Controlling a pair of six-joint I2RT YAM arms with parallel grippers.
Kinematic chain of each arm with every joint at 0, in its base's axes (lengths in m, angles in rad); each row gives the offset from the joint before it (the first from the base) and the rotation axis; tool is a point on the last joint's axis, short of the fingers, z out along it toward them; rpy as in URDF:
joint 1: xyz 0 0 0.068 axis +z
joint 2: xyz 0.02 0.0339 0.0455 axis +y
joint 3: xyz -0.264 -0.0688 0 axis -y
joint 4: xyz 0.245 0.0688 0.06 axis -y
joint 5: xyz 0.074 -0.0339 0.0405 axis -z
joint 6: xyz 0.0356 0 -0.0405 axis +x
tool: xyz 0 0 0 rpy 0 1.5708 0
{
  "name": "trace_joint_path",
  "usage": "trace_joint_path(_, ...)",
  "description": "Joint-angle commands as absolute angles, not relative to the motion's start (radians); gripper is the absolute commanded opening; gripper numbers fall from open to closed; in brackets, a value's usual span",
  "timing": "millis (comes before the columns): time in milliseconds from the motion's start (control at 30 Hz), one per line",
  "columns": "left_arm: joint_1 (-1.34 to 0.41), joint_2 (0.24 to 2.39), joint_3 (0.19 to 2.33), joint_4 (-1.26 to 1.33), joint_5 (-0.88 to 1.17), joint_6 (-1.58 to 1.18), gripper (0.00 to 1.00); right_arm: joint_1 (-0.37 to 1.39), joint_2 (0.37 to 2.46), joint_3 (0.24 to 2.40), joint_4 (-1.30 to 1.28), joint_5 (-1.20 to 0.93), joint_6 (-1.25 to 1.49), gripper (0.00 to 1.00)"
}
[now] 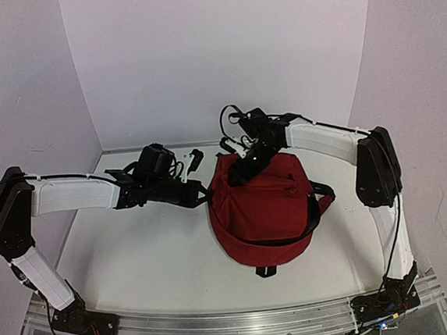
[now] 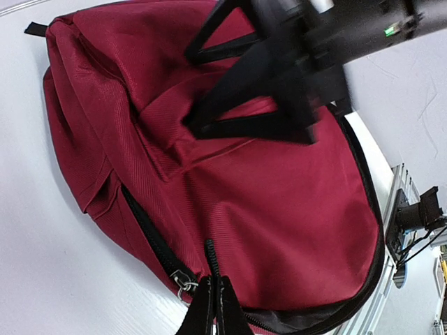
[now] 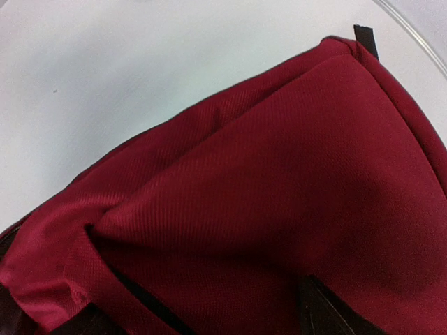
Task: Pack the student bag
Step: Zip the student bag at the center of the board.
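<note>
- Red soft fabric: the student bag [image 1: 262,207] slumps and looks light; best taken by the zip [image 2: 157,244] edge.
- My left fingers [image 2: 206,314]: shut at the zip, lower frame.
- My right fingers [image 1: 242,172]: wide apart over the bag top.

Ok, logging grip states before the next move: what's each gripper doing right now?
Left gripper: closed, pinching the student bag by its zip.
Right gripper: open, fingers spread over the bag's top.
</note>
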State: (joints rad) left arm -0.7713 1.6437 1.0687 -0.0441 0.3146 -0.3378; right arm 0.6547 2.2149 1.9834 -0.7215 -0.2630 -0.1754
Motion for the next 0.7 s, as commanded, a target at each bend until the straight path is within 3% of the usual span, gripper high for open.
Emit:
trace_joint_path(0,-0.787,1.630,1.092,-0.070,0.347,-0.310,0.03,0.627,2.049,1.925,-0.723,-0.501,-0.121,0.79)
trace_joint_path(333,-0.787,1.564,1.017,0.020,0.466,-0.297,0.12,0.641,1.983,1.839,-0.731,-0.698,-0.114,0.73)
trace_joint_path(567,-0.774,1.541,0.991,0.012,0.439,-0.329,0.14,0.684,2.038,1.829,-0.730,-0.714,-0.133,0.67)
trace_joint_path(667,-0.742,1.535,0.965,0.035,0.403,-0.384,0.09,0.714,2.043,1.817,-0.729,-0.681,-0.153,0.61)
